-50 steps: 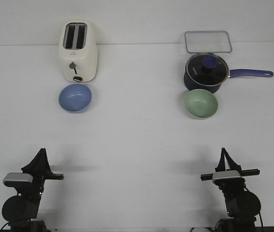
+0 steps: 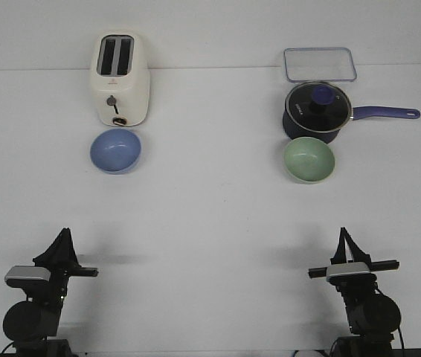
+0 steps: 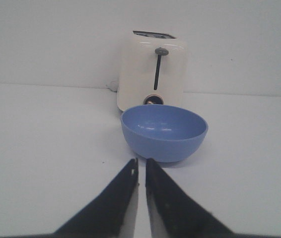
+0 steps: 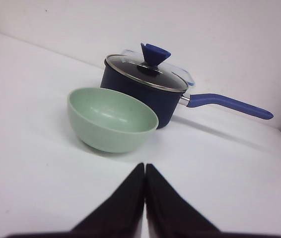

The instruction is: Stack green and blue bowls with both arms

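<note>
The blue bowl (image 2: 115,150) (image 3: 164,131) rests upright on the white table, just in front of a toaster. The green bowl (image 2: 309,160) (image 4: 111,119) stands upright on the right side, right in front of a saucepan. My left gripper (image 2: 65,236) (image 3: 140,162) sits near the table's front edge, far short of the blue bowl, its jaws almost together and holding nothing. My right gripper (image 2: 342,234) (image 4: 145,166) is likewise back near the front edge, shut and empty, with the green bowl well ahead of it.
A cream toaster (image 2: 121,78) (image 3: 153,69) stands behind the blue bowl. A dark blue saucepan (image 2: 318,111) (image 4: 145,89) with a glass lid and a long handle pointing right sits behind the green bowl. A clear container lid (image 2: 320,64) lies at the back.
</note>
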